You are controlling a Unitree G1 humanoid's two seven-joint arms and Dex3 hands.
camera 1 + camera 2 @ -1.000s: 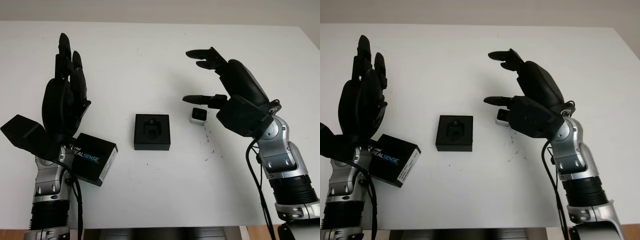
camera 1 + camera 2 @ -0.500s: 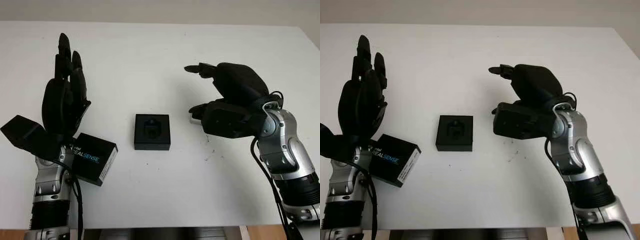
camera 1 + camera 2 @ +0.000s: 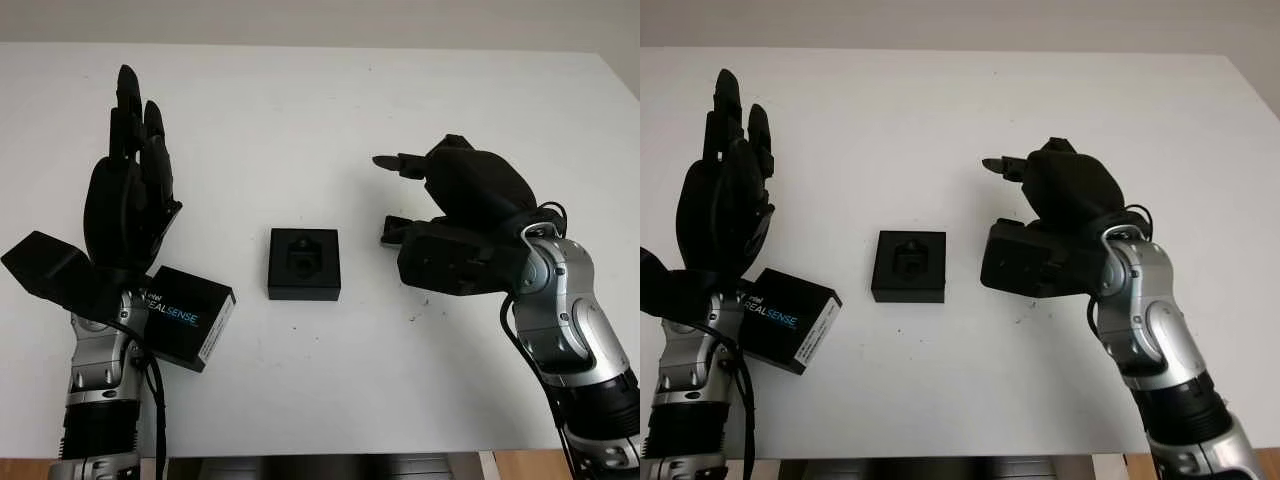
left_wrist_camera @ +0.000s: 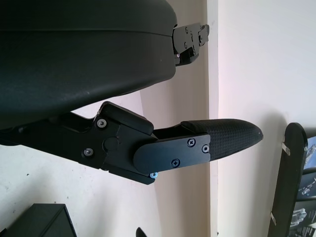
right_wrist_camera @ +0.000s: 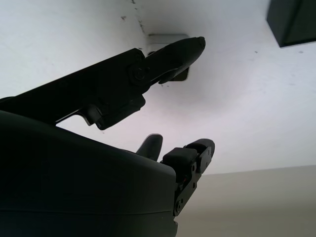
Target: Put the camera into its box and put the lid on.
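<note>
The small silver cube camera point(image 5: 168, 57) sits on the white table point(image 3: 300, 120), beside the black foam-lined box point(image 3: 304, 263); your right hand point(image 3: 440, 215) hovers over it, open, positioned to grasp.

You have a white table point(image 3: 300, 120) spread across nearly the whole of the head views, its surface plain and matte. A few small dark specks point(image 3: 412, 318) mark it right of centre, toward the near side, and one more tiny speck point(image 3: 258, 350) lies further left. Beyond the far edge runs a pale beige strip of wall point(image 3: 300, 20). Below the table's near edge point(image 3: 320, 457) you can see slivers of orange-brown floor point(image 3: 20, 470) at both bottom corners. In the right wrist view the same scuffs point(image 5: 140, 22) show on the white tabletop, with the beige wall point(image 5: 256, 197) behind.
</note>
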